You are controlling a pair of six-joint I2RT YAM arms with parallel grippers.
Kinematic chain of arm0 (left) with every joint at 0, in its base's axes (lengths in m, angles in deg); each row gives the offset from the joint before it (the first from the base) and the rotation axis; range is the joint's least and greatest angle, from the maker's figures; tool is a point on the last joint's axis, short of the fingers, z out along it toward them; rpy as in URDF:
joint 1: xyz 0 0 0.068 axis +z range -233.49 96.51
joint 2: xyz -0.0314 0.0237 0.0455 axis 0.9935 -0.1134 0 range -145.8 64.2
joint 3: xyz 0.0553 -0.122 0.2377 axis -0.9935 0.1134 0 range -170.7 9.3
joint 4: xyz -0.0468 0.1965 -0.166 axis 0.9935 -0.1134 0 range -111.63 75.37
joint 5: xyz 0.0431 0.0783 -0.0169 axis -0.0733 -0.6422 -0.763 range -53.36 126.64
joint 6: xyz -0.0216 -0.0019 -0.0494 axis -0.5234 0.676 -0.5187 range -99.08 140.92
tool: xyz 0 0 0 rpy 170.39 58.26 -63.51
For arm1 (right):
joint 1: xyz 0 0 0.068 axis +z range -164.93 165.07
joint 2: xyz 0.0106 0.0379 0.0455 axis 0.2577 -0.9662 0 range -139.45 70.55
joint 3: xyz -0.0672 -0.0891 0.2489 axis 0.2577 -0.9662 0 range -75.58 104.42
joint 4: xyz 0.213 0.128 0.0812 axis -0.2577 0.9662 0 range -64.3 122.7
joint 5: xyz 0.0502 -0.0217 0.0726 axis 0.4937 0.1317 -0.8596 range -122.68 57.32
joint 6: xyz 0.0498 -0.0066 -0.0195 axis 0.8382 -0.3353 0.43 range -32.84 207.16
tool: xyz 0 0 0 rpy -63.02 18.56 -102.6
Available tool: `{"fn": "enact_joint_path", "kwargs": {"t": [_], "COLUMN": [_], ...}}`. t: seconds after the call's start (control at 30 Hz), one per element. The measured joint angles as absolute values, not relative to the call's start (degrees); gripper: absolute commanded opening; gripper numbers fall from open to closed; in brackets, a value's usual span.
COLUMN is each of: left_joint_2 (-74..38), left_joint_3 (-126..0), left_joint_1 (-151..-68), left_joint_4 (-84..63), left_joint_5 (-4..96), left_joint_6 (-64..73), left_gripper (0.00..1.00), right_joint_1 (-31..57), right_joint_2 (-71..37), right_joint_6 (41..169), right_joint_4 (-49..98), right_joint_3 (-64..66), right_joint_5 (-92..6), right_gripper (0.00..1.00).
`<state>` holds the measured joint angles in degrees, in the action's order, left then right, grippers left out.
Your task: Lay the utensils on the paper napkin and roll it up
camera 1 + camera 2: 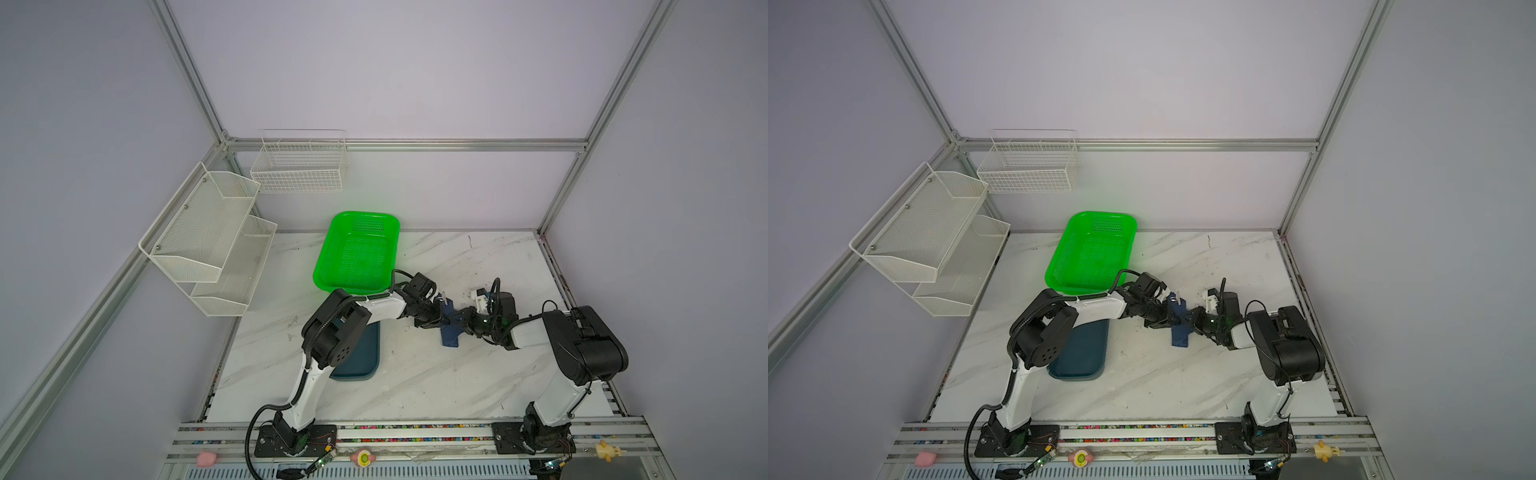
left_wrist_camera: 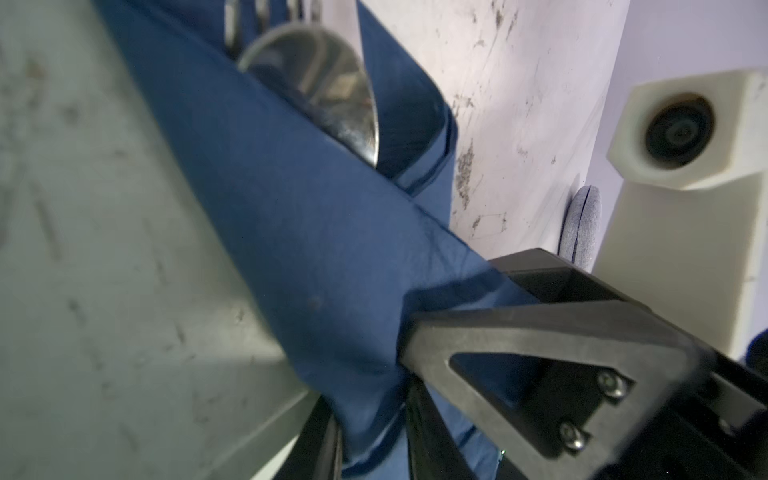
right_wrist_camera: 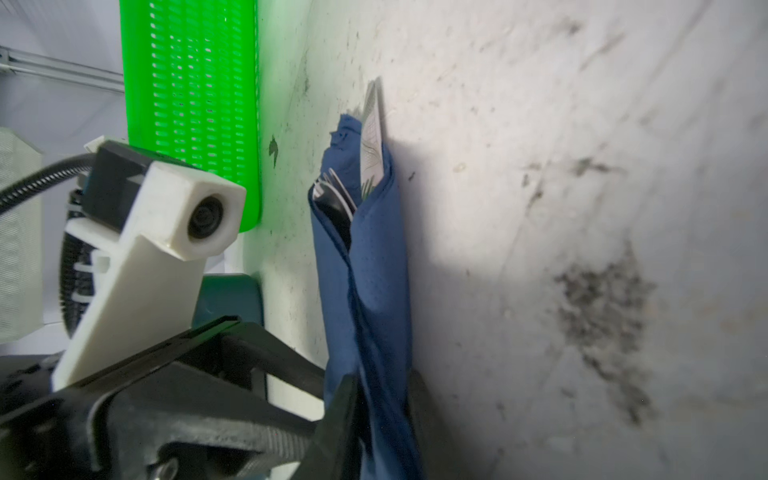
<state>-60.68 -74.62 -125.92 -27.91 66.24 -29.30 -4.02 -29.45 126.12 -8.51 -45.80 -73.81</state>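
As the rolled paper napkin (image 1: pixel 450 338) lies front-to-back on the table (image 1: pixel 415 374) in both top views, left gripper (image 1: pixel 444 320) and right gripper (image 1: pixel 460 322) clamp its middle from opposite sides; left wrist view, then right wrist view, shows utensils (image 2: pixel 324 83) protruding at its far end.

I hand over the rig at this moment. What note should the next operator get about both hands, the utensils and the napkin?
Left hand: shut on the paper napkin.
Right hand: fingers on both sides of the same roll; seems to grip too.
Utensils: wrapped inside the napkin, heads sticking out of one end. In both top views the roll is right of the teal tray.
Done: utensils placed, napkin rolled.
To do: check the roll is tight, then open both hands and withdraw.
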Motion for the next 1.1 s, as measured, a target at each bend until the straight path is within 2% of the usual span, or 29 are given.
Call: {"fn": "enact_joint_path", "kwargs": {"t": [0.1,0.2,0.57,0.9,1.1], "left_joint_2": [-60.68,-60.22,-49.82,-38.41,-35.89], "left_joint_3": [-74.8,-74.8,-70.51,-70.47,-69.99], "left_joint_1": [-126.01,-126.05,-126.36,-126.25,-126.25], "left_joint_4": [-28.26,-28.5,-36.06,-38.88,-39.54], "left_joint_5": [65.89,65.06,48.08,32.87,26.2], "left_joint_6": [-28.92,-28.46,-21.86,-13.06,-10.96], "left_gripper": [0.29,0.35,0.47,0.51,0.64], "right_joint_1": [-4.04,-4.04,-3.97,-3.91,-3.91], "right_joint_2": [-30.02,-30.28,-30.28,-26.79,-24.05], "right_joint_6": [125.98,125.87,124.5,122.12,120.89], "right_joint_4": [-8.75,-8.88,-8.82,-12.4,-12.14], "right_joint_3": [-45.8,-45.66,-45.18,-45.6,-45.49], "right_joint_5": [-74.14,-74.55,-74.94,-72.87,-72.82], "right_gripper": [0.11,0.08,0.07,0.06,0.05]}}
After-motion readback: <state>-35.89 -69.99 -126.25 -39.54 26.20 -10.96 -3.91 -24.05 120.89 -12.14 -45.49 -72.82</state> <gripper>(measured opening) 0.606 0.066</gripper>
